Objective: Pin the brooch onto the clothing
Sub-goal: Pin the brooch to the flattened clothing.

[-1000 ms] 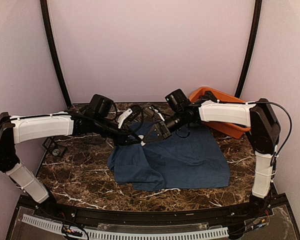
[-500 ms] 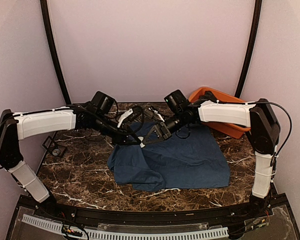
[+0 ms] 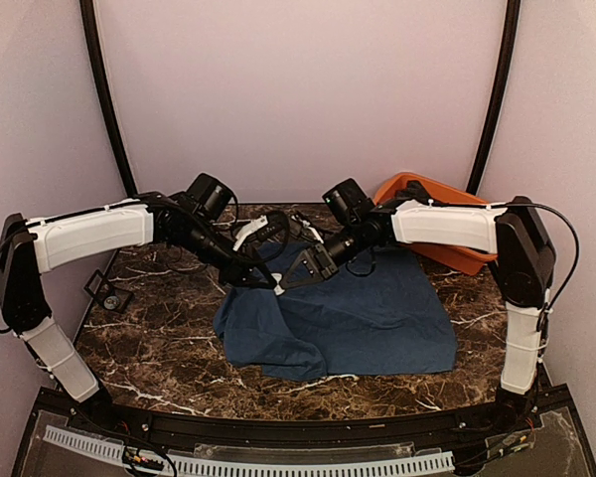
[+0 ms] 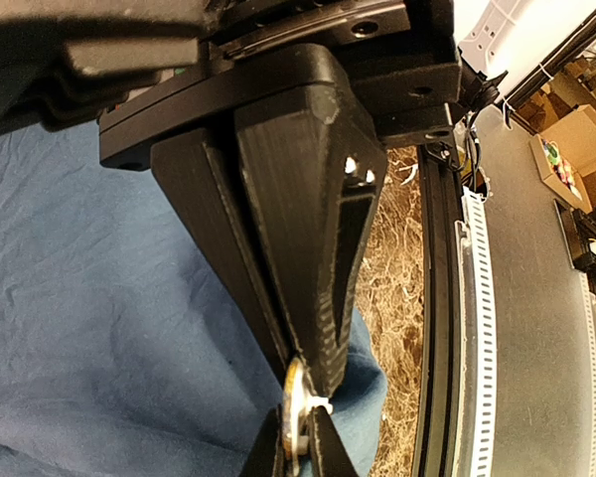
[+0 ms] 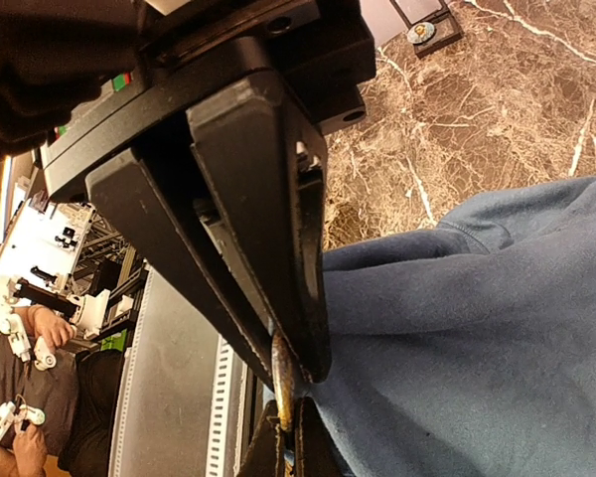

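Clothing (image 3: 358, 318) flat on the bench (image 3: 149, 348), brooch (image 4: 296, 417) pinched above it
The brown veined marble bench carries the soft, wrinkled navy clothing at its middle. Over the clothing's far left corner the left gripper (image 4: 303, 368) and the right gripper (image 5: 290, 358) meet tip to tip, both clamped on the thin, round, golden brooch.

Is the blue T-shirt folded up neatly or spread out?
Spread out, not folded: the T-shirt lies open across the marble table, its left edge rumpled.
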You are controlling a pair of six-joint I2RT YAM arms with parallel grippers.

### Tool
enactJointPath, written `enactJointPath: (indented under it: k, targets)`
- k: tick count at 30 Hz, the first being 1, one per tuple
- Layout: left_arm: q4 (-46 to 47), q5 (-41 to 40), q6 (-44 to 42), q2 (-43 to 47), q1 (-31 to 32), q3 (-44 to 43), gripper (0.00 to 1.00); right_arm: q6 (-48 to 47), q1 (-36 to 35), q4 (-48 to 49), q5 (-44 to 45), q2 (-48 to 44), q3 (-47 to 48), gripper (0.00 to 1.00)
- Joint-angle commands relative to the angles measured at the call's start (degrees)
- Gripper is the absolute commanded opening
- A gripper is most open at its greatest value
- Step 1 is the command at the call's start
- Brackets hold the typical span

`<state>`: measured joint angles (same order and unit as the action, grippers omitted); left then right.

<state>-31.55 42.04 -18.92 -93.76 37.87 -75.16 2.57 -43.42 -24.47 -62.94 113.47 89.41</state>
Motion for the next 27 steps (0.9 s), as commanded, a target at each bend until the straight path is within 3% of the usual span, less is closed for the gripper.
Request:
enactJointPath:
  k: [1,6,14,23,27]
  targets:
    - [-8.0,-3.4,-4.5,-0.7,1.4,-0.3,0.01,3.7,0.0,1.8,-2.9,0.1,3.9,0.0]
    - [-8.3,-2.3,-5.2,-0.4,1.8,0.0,0.04,4.0,0.1,1.8,-2.3,-0.1,3.8,0.0]
    - [-10.3,-7.3,-1.6,-2.4,2.0,-2.1,0.13,5.5,0.1,1.5,2.0,-0.4,3.9,0.0]
    - [-11.7,-8.0,2.6,-4.2,2.0,-4.4,0.08,5.2,0.1,1.4,6.0,-1.3,2.6,0.0]
    - [-9.4,-8.1,3.4,-2.4,2.0,-3.5,0.23,5.0,0.1,1.5,6.0,-1.6,2.1,0.0]
